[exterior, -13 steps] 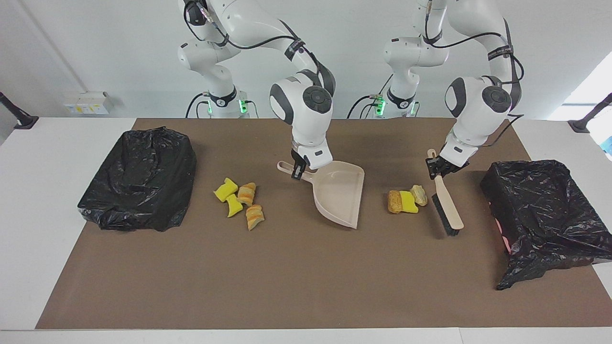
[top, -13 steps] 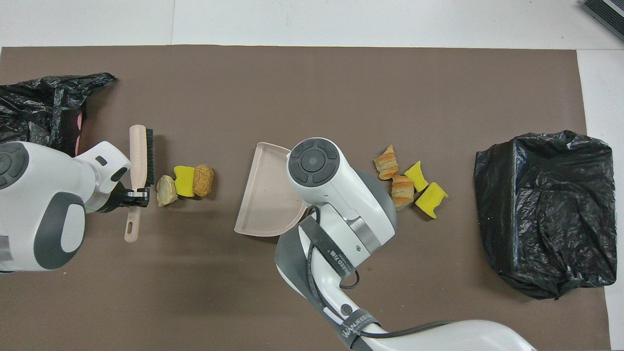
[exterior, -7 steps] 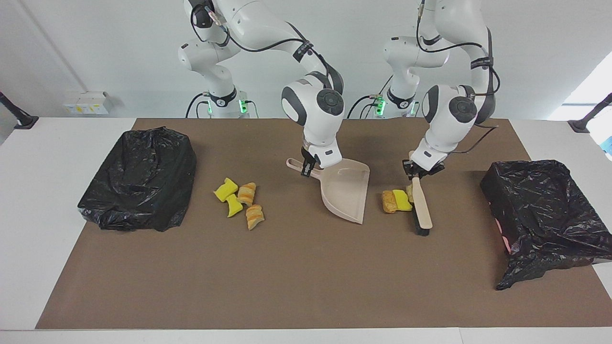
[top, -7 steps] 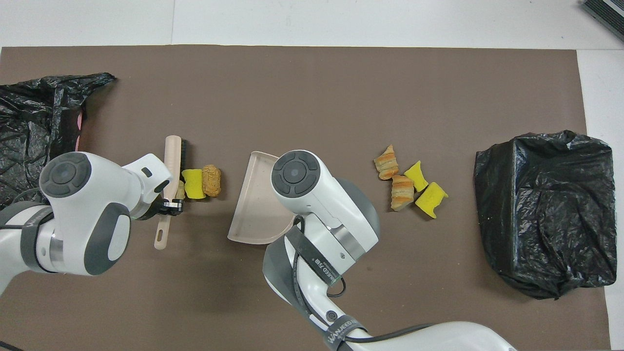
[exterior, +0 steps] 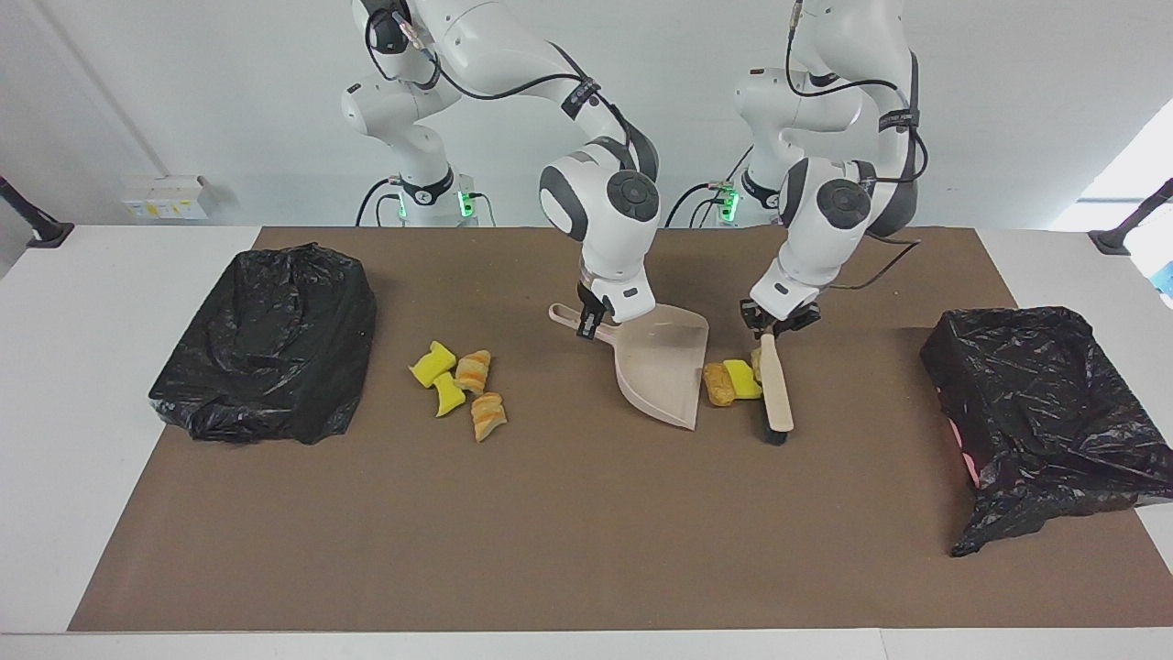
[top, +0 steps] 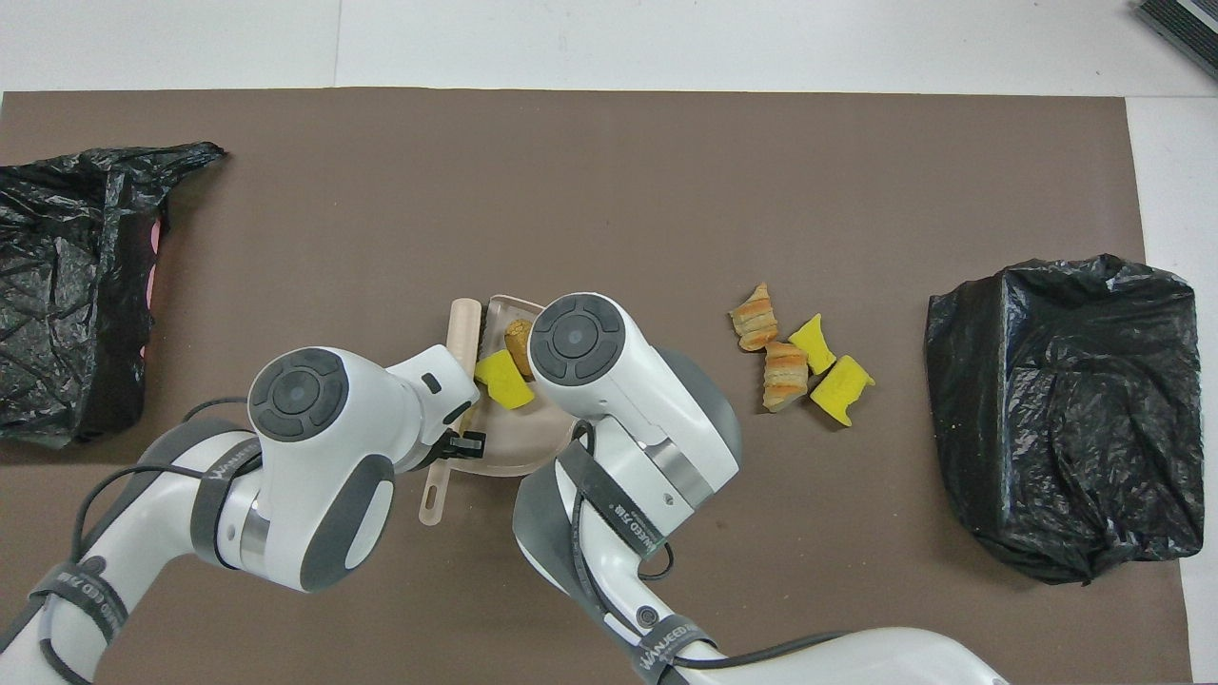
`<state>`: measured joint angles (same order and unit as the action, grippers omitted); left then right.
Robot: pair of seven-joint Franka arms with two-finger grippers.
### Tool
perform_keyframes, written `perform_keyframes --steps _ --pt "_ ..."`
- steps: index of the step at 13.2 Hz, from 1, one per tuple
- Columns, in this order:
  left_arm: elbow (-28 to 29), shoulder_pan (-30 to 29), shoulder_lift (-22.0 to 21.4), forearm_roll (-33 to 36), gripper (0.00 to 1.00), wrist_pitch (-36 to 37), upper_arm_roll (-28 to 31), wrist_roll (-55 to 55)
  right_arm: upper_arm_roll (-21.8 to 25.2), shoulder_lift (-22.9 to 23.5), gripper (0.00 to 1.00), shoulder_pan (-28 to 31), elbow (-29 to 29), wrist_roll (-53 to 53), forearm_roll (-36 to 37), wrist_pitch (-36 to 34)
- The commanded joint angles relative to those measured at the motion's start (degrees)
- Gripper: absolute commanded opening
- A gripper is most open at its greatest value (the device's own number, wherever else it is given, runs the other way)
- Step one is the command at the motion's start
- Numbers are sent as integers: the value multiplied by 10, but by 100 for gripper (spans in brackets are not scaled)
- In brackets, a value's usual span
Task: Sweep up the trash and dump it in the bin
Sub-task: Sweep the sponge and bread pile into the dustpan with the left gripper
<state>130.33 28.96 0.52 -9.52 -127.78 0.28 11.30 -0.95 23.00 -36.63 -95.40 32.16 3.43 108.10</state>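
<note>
- I see my right gripper (exterior: pixel 586 323) pinching the handle of the dustpan (exterior: pixel 667 371); the pan sits on the brown mat (exterior: pixel 568 532) near the middle of the surface (exterior: pixel 55 385), with its open mouth toward the left arm's end.
- My left gripper (exterior: pixel 774 323) is pinching the handle of the brush (exterior: pixel 775 396), and the bristles are down on the mat.
- The brush stands just beside the pan's mouth, with three trash pieces between them.
- These pieces are a tan bread chunk (exterior: pixel 718 384), a yellow sponge piece (exterior: pixel 741 379) and one pale piece against the brush, mostly hidden.
- In the facing view the bread chunk touches the pan's lip; in the overhead view the sponge (top: pixel 504 379) and the chunk (top: pixel 519 336) seem already over the lip, but the arms cover much, so I cannot tell how deep they are.
- A second group of trash (exterior: pixel 458 380) lies apart on the mat, toward the right arm's end: two yellow sponge pieces and two striped bread chunks, close together.
- A bin under a black bag (exterior: pixel 266 339) stands at the right arm's end of the mat.
- Another black-bagged bin (exterior: pixel 1045 403) stands at the left arm's end; a bit of pink shows at its side.
</note>
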Motion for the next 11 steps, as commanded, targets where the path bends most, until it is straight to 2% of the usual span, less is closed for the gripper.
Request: perform_keyframes --steps 1,5,11 --pt "-1 44 -11 -30 0 -14 7 5 -2 -2 0 3 -1 -14 -7 5" --pt "-46 38 -5 -35 0 -6 14 48 -2 -2 0 3 0 -14 -7 7" --pt "-82 -56 -9 -25 0 45 15 47 -2 -2 0 3 0 -14 -7 9"
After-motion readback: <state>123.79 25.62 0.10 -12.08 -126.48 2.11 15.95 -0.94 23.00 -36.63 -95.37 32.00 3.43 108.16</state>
